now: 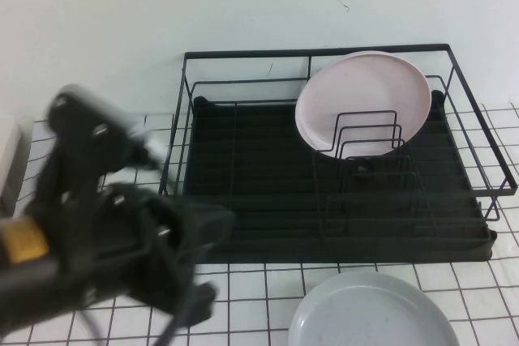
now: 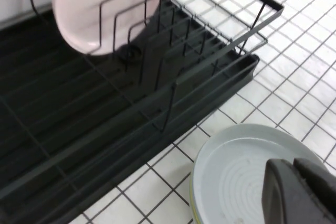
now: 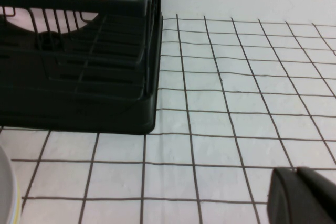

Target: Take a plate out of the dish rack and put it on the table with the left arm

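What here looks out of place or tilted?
Nothing stands out. The grey plate lies flat on the table, the pink plate leans in the dish rack. Left gripper hovers left of the grey plate; right gripper low over tiles.

three plates total, one grey plate (image 1: 373, 313) flat on the surface (image 1: 259, 297), one yellow plate under it, one pink plate (image 1: 362, 101) standing in the one rack (image 1: 243, 200), two grippers, left gripper (image 2: 302, 192), right gripper (image 3: 304, 195)
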Controlling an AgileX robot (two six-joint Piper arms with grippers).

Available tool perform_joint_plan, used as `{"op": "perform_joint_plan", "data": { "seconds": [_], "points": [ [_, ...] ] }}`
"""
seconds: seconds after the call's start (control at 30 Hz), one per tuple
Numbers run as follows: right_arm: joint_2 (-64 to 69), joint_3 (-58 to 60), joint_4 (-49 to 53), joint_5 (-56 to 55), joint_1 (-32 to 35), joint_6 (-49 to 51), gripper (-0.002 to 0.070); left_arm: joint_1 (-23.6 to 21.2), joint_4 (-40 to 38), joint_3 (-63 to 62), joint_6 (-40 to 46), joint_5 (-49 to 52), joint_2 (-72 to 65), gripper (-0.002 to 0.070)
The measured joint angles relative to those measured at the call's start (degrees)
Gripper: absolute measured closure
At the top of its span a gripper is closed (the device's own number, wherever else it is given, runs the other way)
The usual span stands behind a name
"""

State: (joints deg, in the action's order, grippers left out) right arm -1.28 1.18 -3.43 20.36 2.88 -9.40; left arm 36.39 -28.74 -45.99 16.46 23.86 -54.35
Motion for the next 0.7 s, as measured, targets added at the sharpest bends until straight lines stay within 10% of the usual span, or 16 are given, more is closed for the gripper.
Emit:
{"op": "perform_joint_plan", "data": {
  "seconds": [0.7],
  "points": [
    [0.0,0.0,0.0,0.0,0.0,0.0,0.0678,0.2,4.1,17.5,5.8,4.3,26.3,0.0675]
  ]
}}
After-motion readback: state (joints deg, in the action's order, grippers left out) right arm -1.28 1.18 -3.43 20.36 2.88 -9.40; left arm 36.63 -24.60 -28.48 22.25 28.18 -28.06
